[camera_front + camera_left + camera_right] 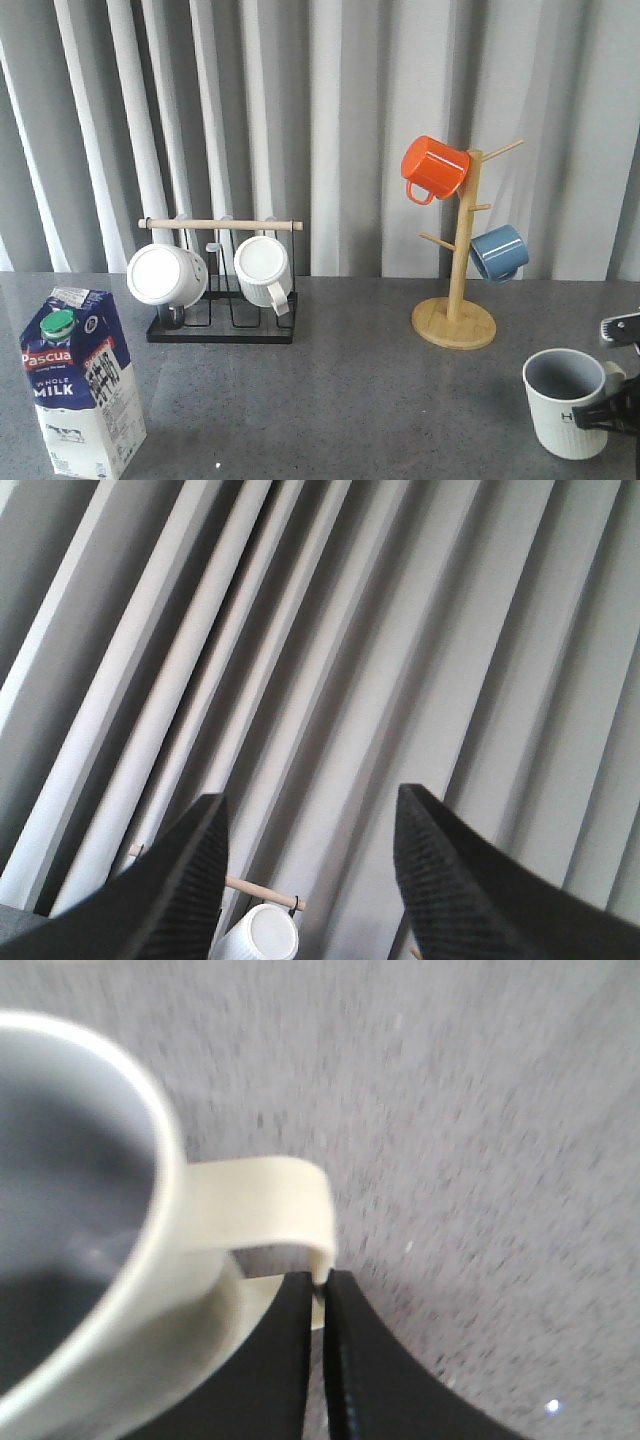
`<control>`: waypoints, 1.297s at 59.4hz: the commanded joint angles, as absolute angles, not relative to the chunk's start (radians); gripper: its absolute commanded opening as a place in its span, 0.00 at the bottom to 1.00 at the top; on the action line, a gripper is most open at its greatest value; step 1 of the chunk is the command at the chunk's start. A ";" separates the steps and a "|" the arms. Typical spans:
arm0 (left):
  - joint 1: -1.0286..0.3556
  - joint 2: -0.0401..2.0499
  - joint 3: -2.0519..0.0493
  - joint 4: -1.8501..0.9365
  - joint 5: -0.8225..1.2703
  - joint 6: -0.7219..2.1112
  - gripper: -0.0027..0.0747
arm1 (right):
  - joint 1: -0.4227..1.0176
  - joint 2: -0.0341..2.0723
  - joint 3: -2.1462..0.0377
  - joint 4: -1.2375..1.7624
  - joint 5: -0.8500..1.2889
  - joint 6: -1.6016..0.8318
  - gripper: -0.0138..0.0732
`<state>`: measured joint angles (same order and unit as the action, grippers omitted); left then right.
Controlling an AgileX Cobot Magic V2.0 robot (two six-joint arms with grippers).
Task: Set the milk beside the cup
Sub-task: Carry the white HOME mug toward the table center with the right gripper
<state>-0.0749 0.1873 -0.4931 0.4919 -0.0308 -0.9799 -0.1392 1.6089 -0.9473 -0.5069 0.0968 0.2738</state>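
One milk (pixel 82 385) carton stands near left, well apart from the cup (pixel 567 402) near right; probably heavy, smooth-sided, crushable, so grip its white lower body. Left gripper (pixel 310 880) jaws gape wide on nothing; right gripper (pixel 320 1350) jaws pinch the cup's handle.

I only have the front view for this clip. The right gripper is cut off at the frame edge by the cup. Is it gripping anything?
Observer: Yes. In the right wrist view the right gripper is shut on the cup's handle.
Operator: And the left arm? I can't see it at all.
Observer: The left wrist view shows the left gripper open and empty, aimed at the curtain.
Operator: Is it near the milk?
Observer: The wrist view shows no milk, only a white mug on the rack.
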 commanded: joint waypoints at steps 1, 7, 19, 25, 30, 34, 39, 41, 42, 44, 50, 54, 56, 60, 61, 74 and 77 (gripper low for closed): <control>-0.081 0.208 -0.525 0.493 -0.069 -0.980 0.52 | -0.142 1.486 -0.980 -0.518 -0.008 0.278 0.15; -0.081 0.208 -0.525 0.493 -0.057 -0.980 0.52 | -0.116 1.410 -0.980 -0.491 -0.037 0.307 0.15; -0.081 0.208 -0.525 0.493 -0.044 -0.980 0.52 | 0.084 1.375 -0.980 -0.493 -0.026 0.322 0.15; -0.081 0.208 -0.525 0.493 -0.035 -0.980 0.52 | 0.171 1.412 -0.980 -0.492 -0.026 0.333 0.15; -0.081 0.208 -0.525 0.493 -0.032 -0.980 0.52 | 0.229 1.459 -0.980 -0.492 -0.026 0.331 0.15; -0.081 0.208 -0.525 0.493 -0.032 -0.980 0.52 | 0.265 1.488 -0.980 -0.491 -0.029 0.333 0.15; -0.081 0.208 -0.525 0.493 -0.032 -0.980 0.52 | 0.289 1.524 -0.980 -0.486 -0.018 0.334 0.15; -0.081 0.208 -0.525 0.493 -0.032 -0.980 0.52 | 0.289 1.538 -0.980 -0.475 -0.011 0.338 0.15; -0.081 0.208 -0.525 0.493 -0.032 -0.980 0.52 | 0.289 1.543 -0.980 -0.470 -0.009 0.342 0.15; -0.081 0.208 -0.525 0.493 -0.032 -0.980 0.52 | 0.289 1.556 -0.980 -0.465 0.000 0.348 0.16; -0.081 0.208 -0.525 0.493 -0.028 -0.980 0.52 | 0.289 1.581 -0.980 -0.466 0.038 0.355 0.17; -0.081 0.208 -0.525 0.492 -0.029 -0.980 0.52 | 0.289 1.588 -0.978 -0.466 0.052 0.355 0.20; -0.081 0.208 -0.525 0.492 -0.026 -0.980 0.52 | 0.289 1.591 -0.978 -0.466 0.058 0.355 0.22; -0.081 0.208 -0.525 0.492 -0.024 -0.980 0.52 | 0.289 1.592 -0.978 -0.466 0.076 0.355 0.26; -0.081 0.208 -0.525 0.492 -0.024 -0.980 0.52 | 0.289 1.592 -0.978 -0.466 0.081 0.355 0.28; -0.081 0.208 -0.525 0.492 -0.006 -0.980 0.52 | 0.289 1.591 -0.978 -0.436 0.139 0.355 0.53; -0.081 0.208 -0.525 0.492 -0.006 -0.980 0.52 | 0.289 1.589 -0.978 -0.434 0.155 0.355 0.58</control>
